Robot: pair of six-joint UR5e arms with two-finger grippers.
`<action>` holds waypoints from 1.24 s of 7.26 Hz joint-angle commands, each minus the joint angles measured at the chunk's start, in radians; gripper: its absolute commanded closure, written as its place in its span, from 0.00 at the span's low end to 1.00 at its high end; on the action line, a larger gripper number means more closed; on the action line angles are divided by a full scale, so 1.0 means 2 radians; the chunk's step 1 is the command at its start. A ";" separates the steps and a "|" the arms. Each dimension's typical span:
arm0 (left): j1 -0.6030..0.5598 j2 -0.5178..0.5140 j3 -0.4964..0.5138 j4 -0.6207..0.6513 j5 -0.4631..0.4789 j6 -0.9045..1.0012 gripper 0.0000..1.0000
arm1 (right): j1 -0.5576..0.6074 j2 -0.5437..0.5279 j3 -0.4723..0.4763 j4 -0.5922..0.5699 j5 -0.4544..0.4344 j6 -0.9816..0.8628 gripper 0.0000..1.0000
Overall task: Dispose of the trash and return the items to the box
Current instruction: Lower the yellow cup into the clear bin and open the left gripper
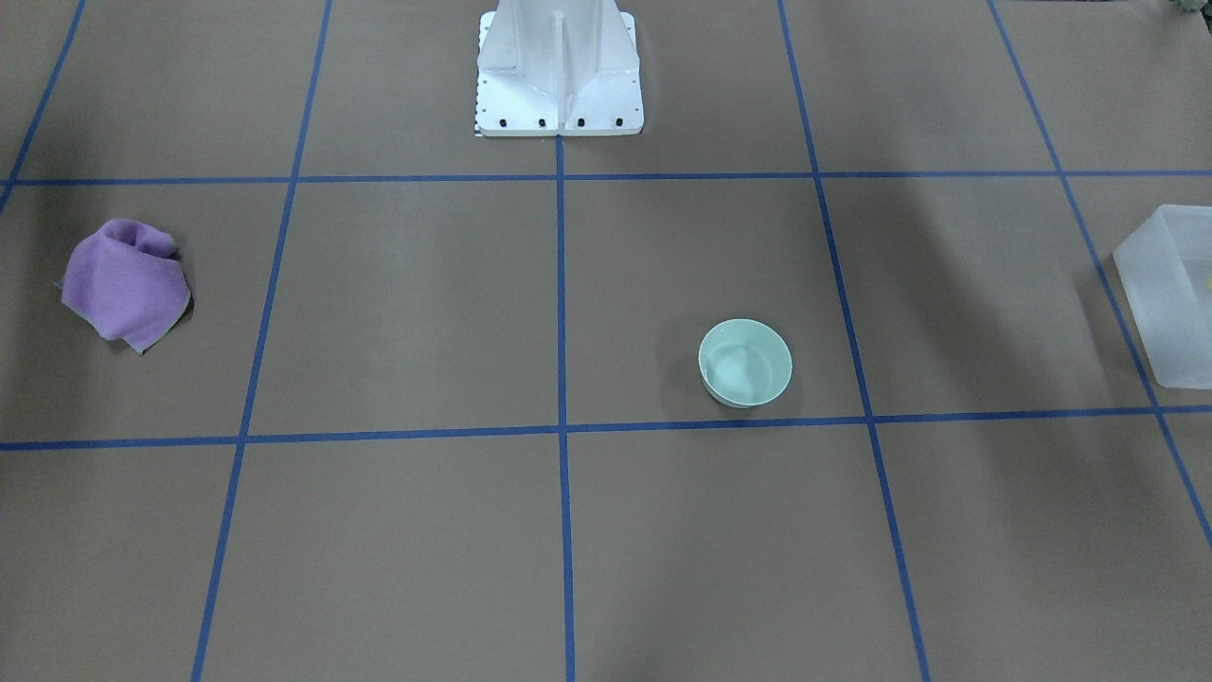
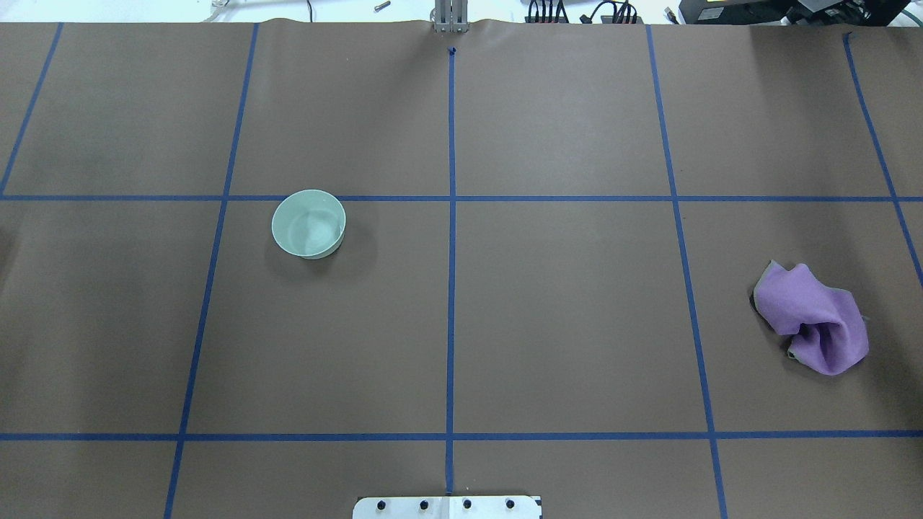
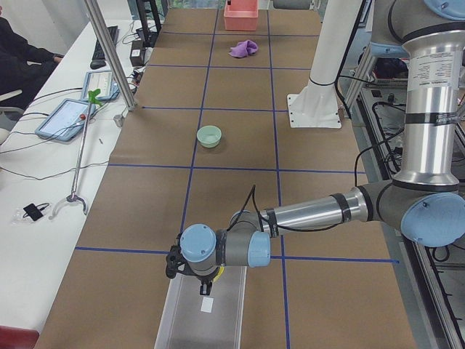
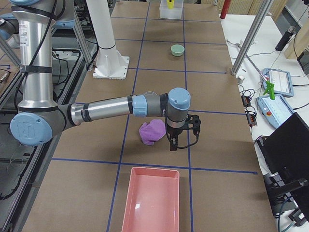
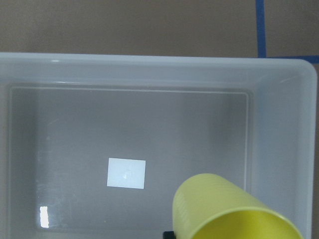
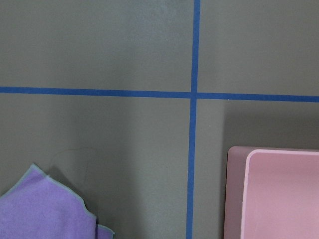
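1. We see the left claw hanging over the frosted box at the tabletop's left end. It stands nearly closed.
2. The yellow cup shows close under the left wrist camera, over the box's floor. It sits toward the right wall, near a white label. It is gripped and held above the floor.
3. The right claw hangs just beside the purple cloth. Its opening we cannot tell.
4. The pink tray lies near that claw, across a blue tape line, at the right end.
5. The green bowl stands upright just beside a tape line, well apart from the cloth, with bare brown tabletop between them.
6. The white robot base sits at the robot-side edge.
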 commanded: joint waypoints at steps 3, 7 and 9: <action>0.017 -0.002 0.023 -0.048 -0.001 -0.054 1.00 | -0.003 0.000 0.002 0.000 0.000 0.006 0.00; 0.044 -0.002 0.023 -0.052 -0.003 -0.059 0.93 | -0.008 0.000 0.001 0.000 0.000 0.006 0.00; 0.046 -0.002 0.038 -0.073 -0.002 -0.059 0.72 | -0.010 0.000 0.001 0.000 0.000 0.006 0.00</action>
